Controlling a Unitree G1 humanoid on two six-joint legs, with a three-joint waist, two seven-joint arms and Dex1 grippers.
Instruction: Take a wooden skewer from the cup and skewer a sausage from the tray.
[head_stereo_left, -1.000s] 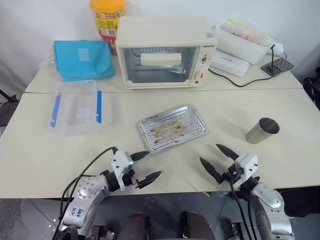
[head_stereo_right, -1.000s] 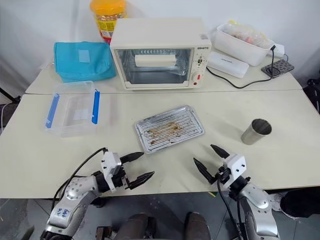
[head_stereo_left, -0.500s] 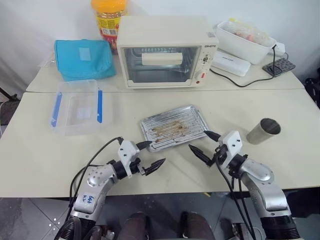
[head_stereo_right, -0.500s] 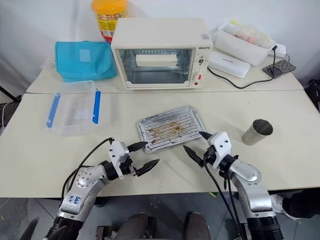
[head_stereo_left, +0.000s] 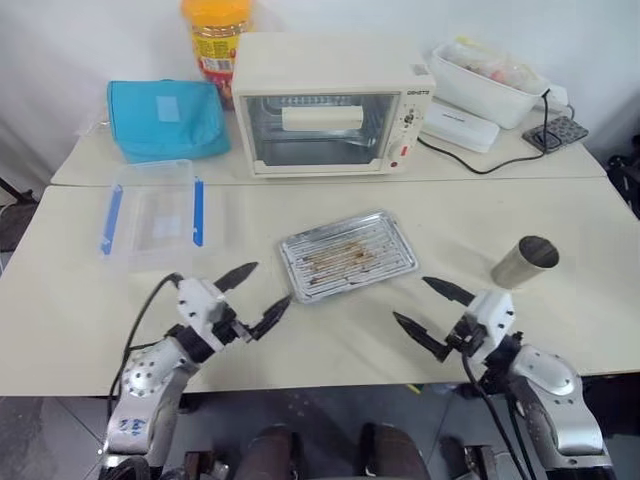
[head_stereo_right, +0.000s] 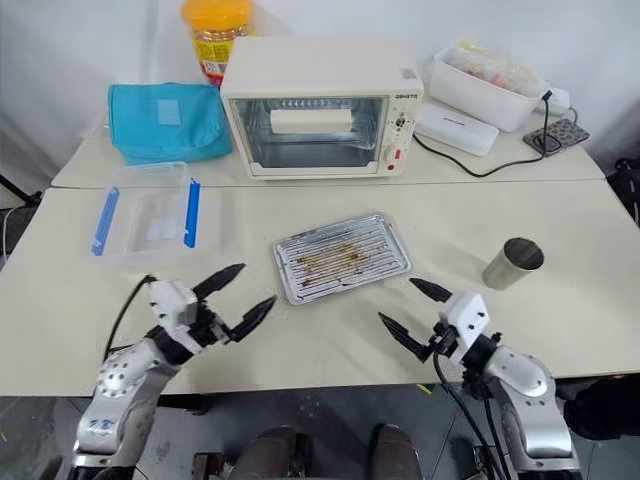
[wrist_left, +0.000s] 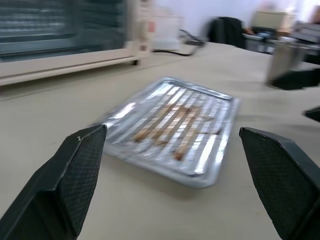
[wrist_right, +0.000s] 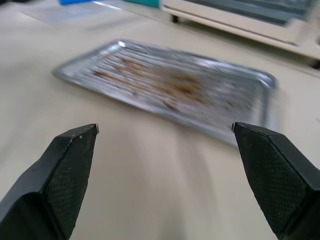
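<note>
The silver ribbed tray (head_stereo_left: 296, 250) lies in the middle of the table, its bottom showing brown grease stains. To its right the steel cup (head_stereo_left: 525, 263) stands upright. My left gripper (head_stereo_left: 272, 282) hovers open near the tray's front-left corner, its fingers pointing toward the tray and nothing between them. In front of the tray's right end and left of the cup, my right gripper (head_stereo_left: 410, 298) is also open and empty. Both wrist views look at the tray (wrist_left: 210, 172) across open fingers. The wooden skewer and the sausage are out of view.
A white toaster oven (head_stereo_left: 330, 105) stands behind the tray. A clear plastic box with blue clips (head_stereo_left: 152, 212) sits at the left, with a blue pouch (head_stereo_left: 165, 118) and an orange-lidded jar (head_stereo_left: 215, 35) behind it. A white tub (head_stereo_left: 490, 80) and a cable lie back right.
My left gripper has swung left and slightly up, away from the tray's front edge. My right gripper, near the tray's front-right corner half a second ago, has drawn back toward the table edge.
</note>
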